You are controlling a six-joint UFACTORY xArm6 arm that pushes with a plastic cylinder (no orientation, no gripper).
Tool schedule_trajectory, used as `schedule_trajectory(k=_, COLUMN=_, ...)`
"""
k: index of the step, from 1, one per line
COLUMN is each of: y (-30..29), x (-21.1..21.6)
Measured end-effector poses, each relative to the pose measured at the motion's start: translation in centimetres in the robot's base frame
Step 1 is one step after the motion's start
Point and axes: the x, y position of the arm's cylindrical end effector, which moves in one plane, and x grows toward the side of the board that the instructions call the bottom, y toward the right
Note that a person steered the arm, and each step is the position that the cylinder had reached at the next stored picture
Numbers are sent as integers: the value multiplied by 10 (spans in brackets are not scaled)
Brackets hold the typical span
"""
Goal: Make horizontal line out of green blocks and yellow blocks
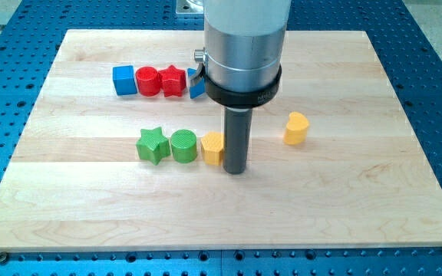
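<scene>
- My tip (pixel 235 170) rests on the counter (pixel 90 215), touching the right side of a yellow block (pixel 212 147) — no hand here.
- Green star (pixel 152 145), green cylinder (pixel 183 145) and that yellow block form a row; yellow heart (pixel 295 128) sits apart, right.

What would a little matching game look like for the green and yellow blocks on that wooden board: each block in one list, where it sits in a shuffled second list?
Things:
1. green star
2. green cylinder
3. yellow block beside my tip
4. yellow block standing alone

Places:
A. middle of the row of three
B. apart, toward the view's right
C. the row's left end
D. right against my tip, on its left

Pairs: 1-C, 2-A, 3-D, 4-B
</scene>
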Motion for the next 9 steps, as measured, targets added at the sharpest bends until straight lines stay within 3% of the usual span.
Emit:
schedule_trajectory(k=2, y=136, x=15)
schedule_trajectory(k=3, y=171, x=-21)
schedule_trajectory(k=5, y=147, x=-110)
schedule_trajectory(k=6, y=96, x=-120)
schedule_trajectory(k=8, y=73, x=-42)
schedule_trajectory(k=9, y=91, x=-39)
